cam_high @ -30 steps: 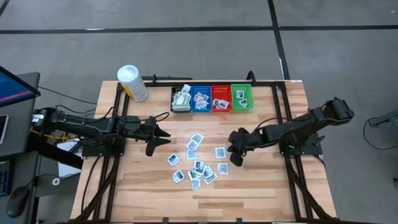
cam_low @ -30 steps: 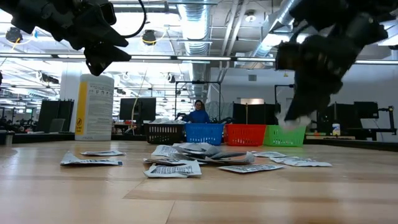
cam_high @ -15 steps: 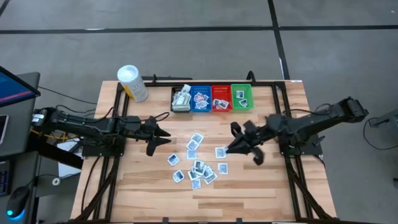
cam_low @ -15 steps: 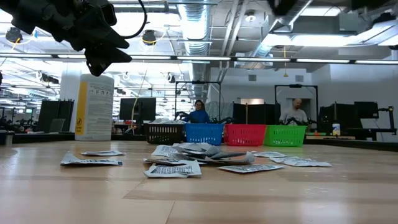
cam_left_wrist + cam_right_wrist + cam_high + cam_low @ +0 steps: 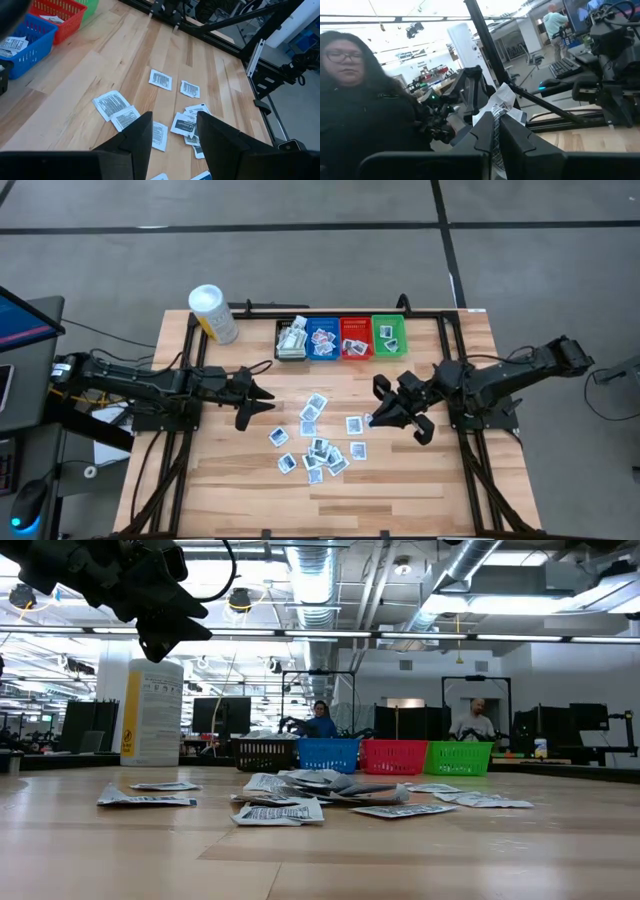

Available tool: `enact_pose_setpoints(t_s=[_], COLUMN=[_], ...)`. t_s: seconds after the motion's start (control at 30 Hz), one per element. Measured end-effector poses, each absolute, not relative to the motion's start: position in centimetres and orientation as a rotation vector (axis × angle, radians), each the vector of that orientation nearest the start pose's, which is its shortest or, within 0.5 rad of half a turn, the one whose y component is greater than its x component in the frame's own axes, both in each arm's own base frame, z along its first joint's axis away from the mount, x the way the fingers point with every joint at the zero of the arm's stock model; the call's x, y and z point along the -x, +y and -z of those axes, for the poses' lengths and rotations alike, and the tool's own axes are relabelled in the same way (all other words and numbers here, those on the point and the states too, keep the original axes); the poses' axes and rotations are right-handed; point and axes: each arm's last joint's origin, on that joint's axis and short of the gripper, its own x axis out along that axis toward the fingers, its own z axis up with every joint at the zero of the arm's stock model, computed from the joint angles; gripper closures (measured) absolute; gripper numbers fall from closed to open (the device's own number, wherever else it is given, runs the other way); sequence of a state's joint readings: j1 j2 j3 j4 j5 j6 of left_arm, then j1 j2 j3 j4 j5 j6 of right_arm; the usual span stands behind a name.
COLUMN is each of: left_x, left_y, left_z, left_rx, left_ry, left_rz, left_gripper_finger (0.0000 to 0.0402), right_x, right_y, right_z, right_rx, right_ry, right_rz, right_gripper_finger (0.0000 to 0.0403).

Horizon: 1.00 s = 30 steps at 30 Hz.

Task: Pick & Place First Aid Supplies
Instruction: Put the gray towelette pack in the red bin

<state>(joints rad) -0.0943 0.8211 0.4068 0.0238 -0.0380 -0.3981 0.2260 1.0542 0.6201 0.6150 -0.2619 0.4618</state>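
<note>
The packets (image 5: pixel 318 442) are small flat white rectangles with dark printed text and blue or red marks, most of them lying in a loose scatter in the middle of the counter (image 5: pixel 230 480); a few overlap, a few sit apart at the edges of the pile. More are already sorted into the black, blue, red and green bins (image 5: pixel 342 338) along the far edge, next to the white tub (image 5: pixel 213 313).

The right gripper (image 5: pixel 385 418) has its jaws closed on one packet (image 5: pixel 501 101), pinched by an edge and sticking up between the fingers, raised off the counter just right of the pile. The left gripper (image 5: pixel 262 402) hangs over the counter left of the pile, jaws apart, nothing in them.

Compared to a second ago, the right arm has lifted up out of the low view, and the left hasn't budged.
</note>
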Motion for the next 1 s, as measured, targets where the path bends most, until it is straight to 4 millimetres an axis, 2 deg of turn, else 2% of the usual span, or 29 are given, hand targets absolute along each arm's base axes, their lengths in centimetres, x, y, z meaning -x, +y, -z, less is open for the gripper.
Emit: enact_pose_setpoints(t_s=[0.27,0.5,0.83,1.0], left_x=[-17.7,-17.7,-17.7,-17.7], left_y=[-1.6,-1.6,-1.6,-1.6], left_z=[-21.6,-21.6,-21.6,-21.6], left_rx=[0.367,0.367,0.367,0.367], left_ry=[0.395,0.395,0.395,0.395], left_rz=[-0.023,-0.023,-0.023,-0.023], left_gripper_finger=[0.0247,0.0247,0.0247,0.0247], right_x=[-22.3,-22.3,-21.5,-21.3], right_y=[5.9,5.9,5.7,5.7], right_z=[-30.3,-30.5,-32.7,-33.1], right_rx=[-0.449,-0.464,-0.452,-0.45], right_ry=[-0.084,-0.096,-0.336,-0.383], right_rz=[-0.527,-0.532,-0.584,-0.593], right_gripper_finger=[0.0392,0.0378,0.0389,0.0376])
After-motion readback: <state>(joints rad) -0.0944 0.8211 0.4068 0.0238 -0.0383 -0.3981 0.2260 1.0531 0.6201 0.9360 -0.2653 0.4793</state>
